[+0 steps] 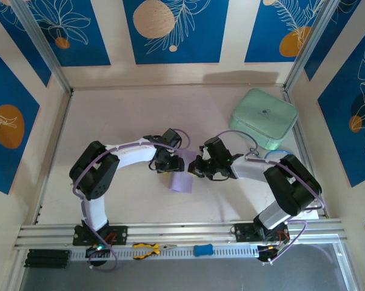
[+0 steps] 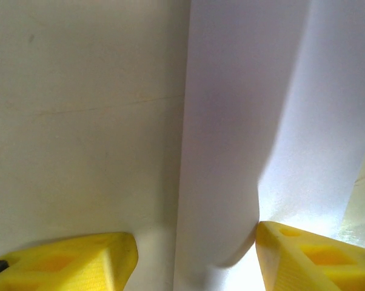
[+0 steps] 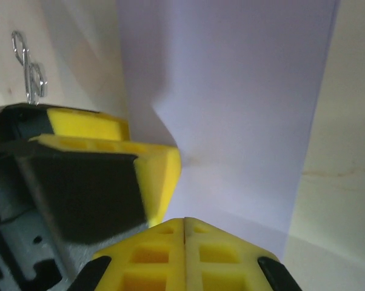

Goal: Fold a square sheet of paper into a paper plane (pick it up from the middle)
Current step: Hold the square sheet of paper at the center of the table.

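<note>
- Lavender paper sheet [image 1: 182, 181] lies on the table [image 1: 110, 115] abt mid-scene, under both pincer tips. It is well apart from the mint-green case [image 1: 264, 118] at far right.
- Top view: sheet looks narrow w/ a raised, curled near edge, not flat.
- L gripper [image 1: 173, 165] comes in from the left, R gripper [image 1: 193, 170] from the right. Tips are near each other over the sheet's middle.
- L pincer is open: in the L wrist view its yellow fingers [image 2: 79, 262] stand wide apart w/ the sheet [image 2: 231, 121] running up between them. The right-hand finger touches the paper where it bulges; the other sits on bare table beside it.
- R pincer is closed: in the R wrist view its two yellow fingertips [image 3: 170, 242] are pressed together w/ only a seam btwn them. Tips sit right at the sheet [image 3: 243, 91]. Can't tell if paper is pinched in the seam.
- Same view: a finger of the L gripper [image 3: 161, 176] presses the sheet's left side, and the paper dents there.
</note>
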Action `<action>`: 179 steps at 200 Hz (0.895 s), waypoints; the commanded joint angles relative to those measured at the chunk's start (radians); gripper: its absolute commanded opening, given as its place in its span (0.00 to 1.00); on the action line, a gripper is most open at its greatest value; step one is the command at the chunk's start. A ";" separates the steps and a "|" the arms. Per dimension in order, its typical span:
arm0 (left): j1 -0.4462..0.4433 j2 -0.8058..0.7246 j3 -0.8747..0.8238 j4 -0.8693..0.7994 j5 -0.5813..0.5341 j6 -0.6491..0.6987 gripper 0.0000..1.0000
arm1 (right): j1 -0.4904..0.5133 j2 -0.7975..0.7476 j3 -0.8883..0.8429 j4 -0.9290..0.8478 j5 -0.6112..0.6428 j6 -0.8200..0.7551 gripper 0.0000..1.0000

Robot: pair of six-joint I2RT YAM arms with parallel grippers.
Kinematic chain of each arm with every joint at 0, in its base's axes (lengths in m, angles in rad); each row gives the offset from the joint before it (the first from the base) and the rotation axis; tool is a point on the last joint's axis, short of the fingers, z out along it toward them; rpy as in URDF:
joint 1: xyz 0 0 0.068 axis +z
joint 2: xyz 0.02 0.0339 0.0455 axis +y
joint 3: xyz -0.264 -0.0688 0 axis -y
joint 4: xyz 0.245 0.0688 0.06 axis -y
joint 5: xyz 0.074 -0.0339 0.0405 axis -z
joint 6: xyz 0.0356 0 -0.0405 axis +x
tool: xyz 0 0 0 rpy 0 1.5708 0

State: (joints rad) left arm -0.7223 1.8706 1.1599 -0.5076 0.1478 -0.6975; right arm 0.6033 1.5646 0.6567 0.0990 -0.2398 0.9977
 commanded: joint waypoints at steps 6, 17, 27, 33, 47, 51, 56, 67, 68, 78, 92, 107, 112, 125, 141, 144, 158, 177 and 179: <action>-0.002 0.106 -0.041 0.036 -0.047 0.019 0.62 | 0.008 0.030 0.023 0.014 0.022 0.015 0.00; -0.002 0.107 -0.040 0.037 -0.047 0.019 0.62 | 0.007 0.040 0.028 0.016 0.020 0.014 0.00; -0.005 0.107 -0.042 0.039 -0.046 0.019 0.62 | 0.009 0.050 0.034 0.016 0.016 0.012 0.00; -0.004 0.107 -0.041 0.038 -0.045 0.020 0.62 | 0.009 0.056 0.037 0.019 0.015 0.012 0.00; -0.005 0.110 -0.039 0.038 -0.045 0.020 0.62 | 0.009 0.068 0.039 0.028 0.009 0.012 0.00; -0.006 0.110 -0.039 0.038 -0.045 0.019 0.62 | 0.009 0.072 0.041 0.029 0.006 0.013 0.00; -0.006 0.111 -0.040 0.039 -0.045 0.019 0.62 | 0.009 0.077 0.044 0.030 0.004 0.012 0.00; -0.005 0.111 -0.040 0.039 -0.045 0.018 0.62 | 0.009 0.084 0.047 0.030 0.002 0.012 0.00; -0.006 0.110 -0.040 0.038 -0.045 0.018 0.62 | 0.009 0.085 0.048 0.030 0.002 0.011 0.00; -0.006 0.112 -0.038 0.040 -0.045 0.018 0.62 | 0.010 0.092 0.052 0.030 0.000 0.008 0.00; -0.007 0.113 -0.038 0.040 -0.045 0.018 0.62 | 0.010 0.105 0.059 0.028 -0.005 0.003 0.00; -0.008 0.115 -0.037 0.042 -0.044 0.018 0.62 | 0.010 0.123 0.065 0.035 -0.018 -0.002 0.00; -0.009 0.116 -0.037 0.041 -0.044 0.018 0.62 | 0.010 0.129 0.066 0.032 -0.021 -0.004 0.00; -0.009 0.117 -0.037 0.042 -0.044 0.018 0.62 | 0.012 0.143 0.068 0.013 -0.015 -0.017 0.00; -0.010 0.115 -0.037 0.042 -0.045 0.017 0.62 | 0.012 0.159 0.053 0.008 -0.015 -0.029 0.00; -0.010 0.115 -0.036 0.042 -0.045 0.017 0.62 | 0.014 0.161 0.050 0.001 -0.010 -0.033 0.00; -0.011 0.116 -0.037 0.043 -0.044 0.015 0.62 | 0.016 0.164 0.036 -0.047 0.028 -0.053 0.00; -0.011 0.108 -0.037 0.046 -0.040 0.013 0.62 | 0.009 0.166 -0.004 -0.067 0.049 -0.083 0.00; -0.010 0.107 -0.037 0.047 -0.039 0.013 0.62 | 0.007 0.167 -0.008 -0.067 0.048 -0.086 0.00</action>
State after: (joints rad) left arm -0.7250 1.8751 1.1645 -0.5117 0.1474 -0.6975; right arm 0.6094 1.7107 0.7044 0.1219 -0.2352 0.9672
